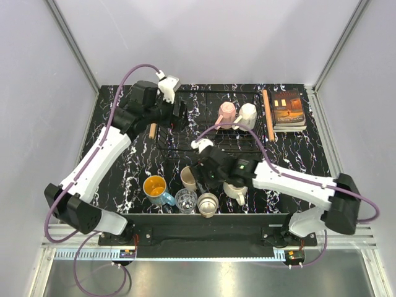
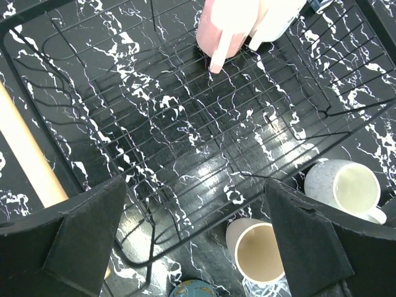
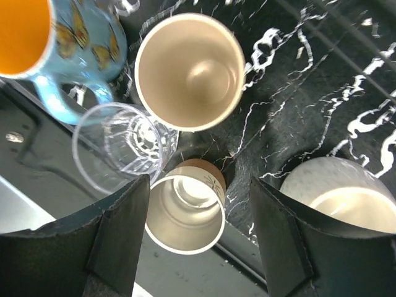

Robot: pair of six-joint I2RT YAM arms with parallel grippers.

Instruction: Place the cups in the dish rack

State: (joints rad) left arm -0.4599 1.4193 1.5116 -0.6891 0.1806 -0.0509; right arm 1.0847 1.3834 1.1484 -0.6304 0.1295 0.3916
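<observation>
Currently your left gripper (image 2: 195, 185) hangs over the left part of the dish rack (image 1: 213, 139), its fingers (image 2: 80, 238) spread wide with nothing between them. The rack sits at the far middle of the black marbled table (image 1: 124, 167), and its left wooden handle (image 2: 28, 154) shows at the left edge of the left wrist view. Two cups already stand in the rack's far right part: a pink mug (image 1: 226, 114) and a white mug (image 1: 248, 114), touching each other.

Your right gripper (image 3: 199, 198) hovers near the table's near edge, also spread wide and holding nothing. Seen from its wrist camera, a brown-banded cup (image 3: 185, 216) sits in the gap between the fingers; you cannot tell whether they reach down around it. Around that cup, outside the rack, stand a glass tumbler (image 3: 117, 145) just to its left, a blue mug (image 3: 68, 46) with an orange inside, a cream cup (image 3: 189, 71), and a speckled mug (image 3: 337, 195) to the right. An orange-brown book (image 1: 288, 110) lies right of the rack.
</observation>
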